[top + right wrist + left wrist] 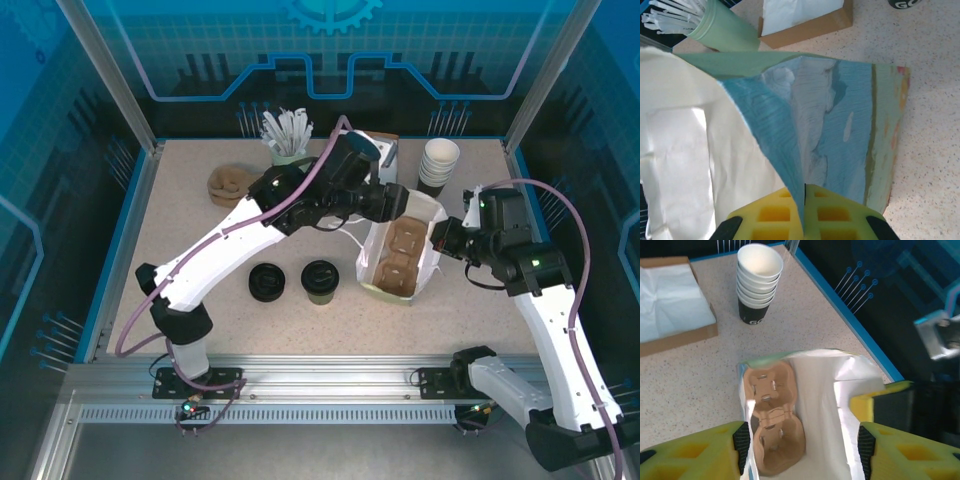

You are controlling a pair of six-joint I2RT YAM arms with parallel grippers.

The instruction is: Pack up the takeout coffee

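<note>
The takeout coffee [320, 281], a small olive-sided cup with a black lid, stands on the table left of the paper bag [432, 262]. The bag stands open with a brown cardboard cup carrier [403, 252] [772, 415] lying inside it. My left gripper [408, 203] [802, 447] hangs open over the bag's [835, 400] mouth, its fingers straddling the opening with nothing held. My right gripper [438, 240] [804, 200] is shut on the bag's [840, 130] right upper edge; the paper is pinched between its yellow fingers.
A low pile of black lids [268, 283] sits left of the coffee. A stack of lidless cups [438, 165] [758, 282], a napkin box [385, 150] [670, 300], a green cup of stirrers [285, 135] [720, 27] and spare carriers [230, 183] line the back.
</note>
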